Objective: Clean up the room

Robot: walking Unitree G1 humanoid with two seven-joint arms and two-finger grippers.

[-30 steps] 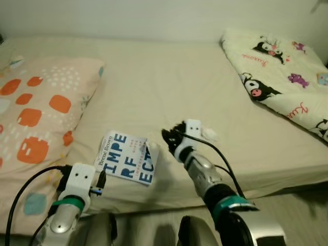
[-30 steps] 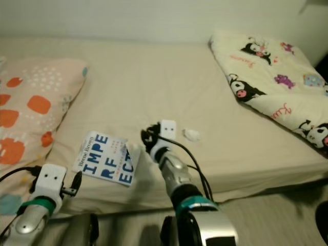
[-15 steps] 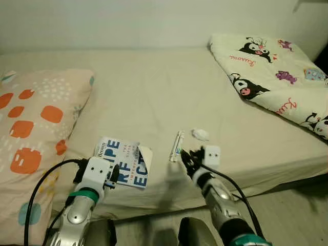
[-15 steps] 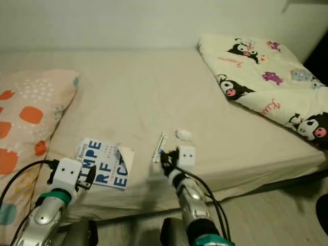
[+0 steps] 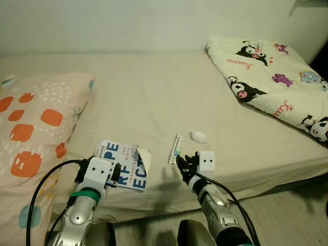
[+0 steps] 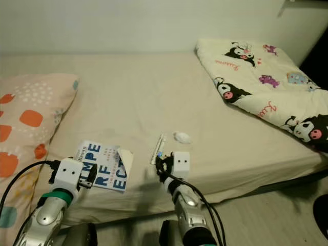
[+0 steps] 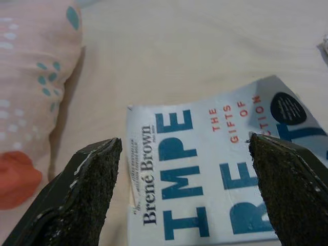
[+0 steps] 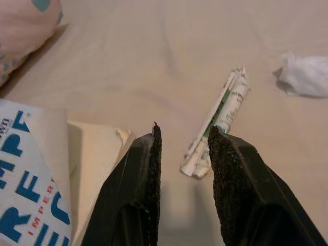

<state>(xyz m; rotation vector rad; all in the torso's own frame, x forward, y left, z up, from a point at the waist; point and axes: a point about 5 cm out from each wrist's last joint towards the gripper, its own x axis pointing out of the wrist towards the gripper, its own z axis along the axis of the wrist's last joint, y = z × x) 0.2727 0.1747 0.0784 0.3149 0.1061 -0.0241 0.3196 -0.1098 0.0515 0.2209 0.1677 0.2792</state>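
A white and blue paperback book (image 5: 127, 165) lies on the beige bed near its front edge, with one cover corner curled up. My left gripper (image 7: 183, 146) is open wide just in front of the book's (image 7: 205, 179) spine side, touching nothing. A small rolled paper wrapper (image 5: 176, 148) lies to the right of the book, and a crumpled white tissue (image 5: 198, 137) lies beyond it. My right gripper (image 5: 180, 161) hovers just short of the wrapper (image 8: 218, 118), its fingers a little apart and empty.
An orange-spotted pillow (image 5: 36, 123) fills the bed's left side. A cartoon-print blanket (image 5: 271, 77) lies folded at the right. The bed sheet (image 5: 154, 87) is bare in the middle. Floor (image 5: 302, 215) shows past the bed's front edge at the lower right.
My right gripper has drawn back from over the wrapper toward the bed's front edge, uncovering it. My left gripper has come up closer to the book. The head view has shifted.
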